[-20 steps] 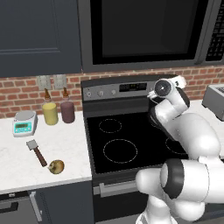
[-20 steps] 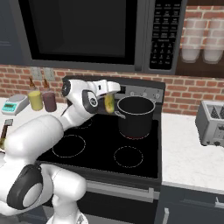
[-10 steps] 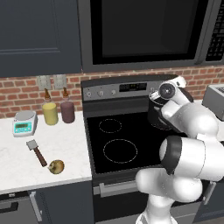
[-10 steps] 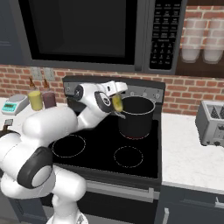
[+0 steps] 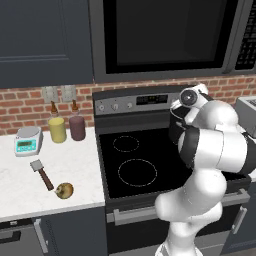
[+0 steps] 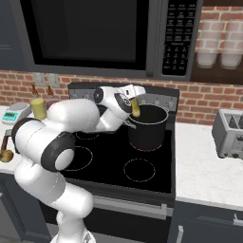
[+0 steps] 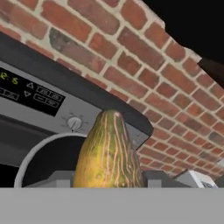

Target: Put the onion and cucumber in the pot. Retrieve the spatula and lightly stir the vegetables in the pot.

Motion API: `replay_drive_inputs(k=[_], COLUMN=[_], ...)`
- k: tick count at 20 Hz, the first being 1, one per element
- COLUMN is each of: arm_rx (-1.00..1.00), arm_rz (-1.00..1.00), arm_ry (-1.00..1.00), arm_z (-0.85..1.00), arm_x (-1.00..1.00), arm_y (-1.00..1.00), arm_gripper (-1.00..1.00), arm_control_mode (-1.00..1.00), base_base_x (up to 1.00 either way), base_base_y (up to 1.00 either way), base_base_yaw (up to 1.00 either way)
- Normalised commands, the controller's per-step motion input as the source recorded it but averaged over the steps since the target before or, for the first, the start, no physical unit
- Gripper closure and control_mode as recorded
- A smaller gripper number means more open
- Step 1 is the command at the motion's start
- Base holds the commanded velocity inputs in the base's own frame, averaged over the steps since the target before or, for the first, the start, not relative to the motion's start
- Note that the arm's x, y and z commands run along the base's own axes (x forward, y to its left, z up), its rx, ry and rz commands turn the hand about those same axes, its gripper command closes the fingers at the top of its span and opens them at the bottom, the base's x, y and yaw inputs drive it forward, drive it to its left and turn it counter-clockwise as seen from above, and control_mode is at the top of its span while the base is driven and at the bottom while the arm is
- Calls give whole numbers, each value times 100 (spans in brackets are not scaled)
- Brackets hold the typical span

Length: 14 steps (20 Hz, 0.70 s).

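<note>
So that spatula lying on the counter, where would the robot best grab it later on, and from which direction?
Probably by the wooden handle of the spatula, coming straight down from above. It lies flat on the white counter, so nothing can get under it. The handle is straight and narrow, easy for two fingers to close across, while the flat square blade is wider. The onion sits close to the handle's end, so mid-handle seems safer.

Black stove at centre with ring burners and a knobbed control panel at 12 o'clock; dark microwave mounted above. Brick backsplash behind, with wall outlets at 10 o'clock. On the white counter at 9 o'clock: small scale, yellow jar just beside a dark maroon jar, both with brown nozzle tips. Silver toaster on the counter at 3 o'clock in the right base view, two pale canisters shelved above it.
</note>
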Motion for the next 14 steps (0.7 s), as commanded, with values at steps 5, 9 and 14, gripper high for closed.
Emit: replay_drive_inputs(k=[5, 9, 14], arm_rx=[9, 8, 4], arm_rz=[0, 0, 0], arm_ry=[13, 6, 0], arm_z=[-39, -29, -5], arm_x=[33, 36, 39], arm_y=[-17, -21, -23], arm_gripper=[100, 100, 100], arm_control_mode=[-100, -100, -100], base_base_x=[0, 0, 0], base_base_y=[0, 0, 0], base_base_yaw=[0, 0, 0])
